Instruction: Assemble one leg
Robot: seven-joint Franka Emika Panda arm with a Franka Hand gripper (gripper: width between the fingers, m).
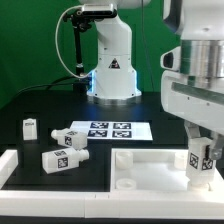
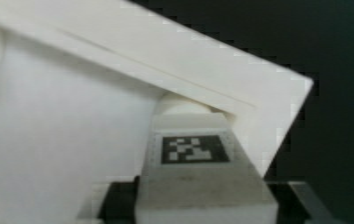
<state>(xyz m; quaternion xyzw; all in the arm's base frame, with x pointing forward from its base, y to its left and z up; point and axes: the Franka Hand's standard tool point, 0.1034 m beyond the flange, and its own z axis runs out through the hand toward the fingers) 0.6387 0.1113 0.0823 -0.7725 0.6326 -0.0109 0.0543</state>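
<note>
Status: leg held at corner of white panel.
The gripper is clamped on the leg, which stands upright at the exterior view's right. It appears to touch the white panel, though contact is unclear.

The wrist view is blurred: the tag on the small white elongated plastic leg is smeared, and the leg's end is hidden between the dark gripper fingers, themselves cut off by the picture's edge. In the exterior view the white robot arm is cropped and hides the edge of the dark worktop at the exterior view's right.
</note>
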